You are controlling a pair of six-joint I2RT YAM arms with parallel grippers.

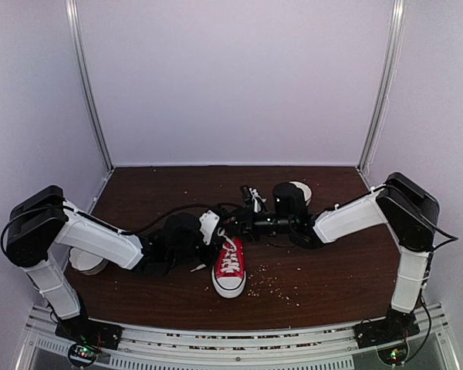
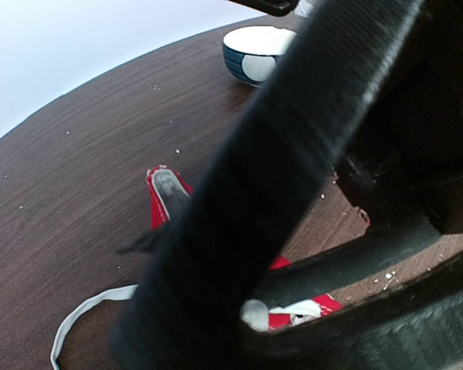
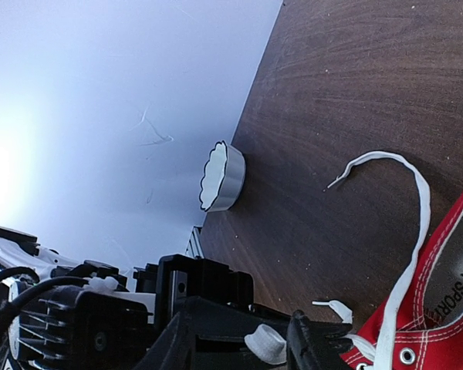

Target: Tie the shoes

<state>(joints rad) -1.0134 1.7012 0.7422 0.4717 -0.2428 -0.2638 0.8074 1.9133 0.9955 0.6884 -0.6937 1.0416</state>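
Observation:
The red sneaker (image 1: 229, 266) lies mid-table with its white toe cap toward the near edge. Its white laces (image 1: 233, 240) run up from the eyelets toward both grippers. My left gripper (image 1: 209, 228) is at the shoe's heel on the left. In the left wrist view its black fingers (image 2: 278, 193) fill the frame and close on a white bit of lace (image 2: 255, 314) above the red canvas (image 2: 167, 202). My right gripper (image 1: 254, 203) is just beyond the heel. In the right wrist view (image 3: 274, 351) a white lump sits between its fingers, beside the shoe (image 3: 440, 308). A loose lace (image 3: 405, 193) curves over the table.
A blue-and-white bowl (image 2: 256, 51) stands behind the shoe near the right arm (image 1: 299, 190). A white scalloped bowl (image 3: 221, 176) stands at the left edge under the left arm (image 1: 87, 260). Crumbs (image 1: 278, 281) are scattered to the right of the shoe. White walls enclose the table.

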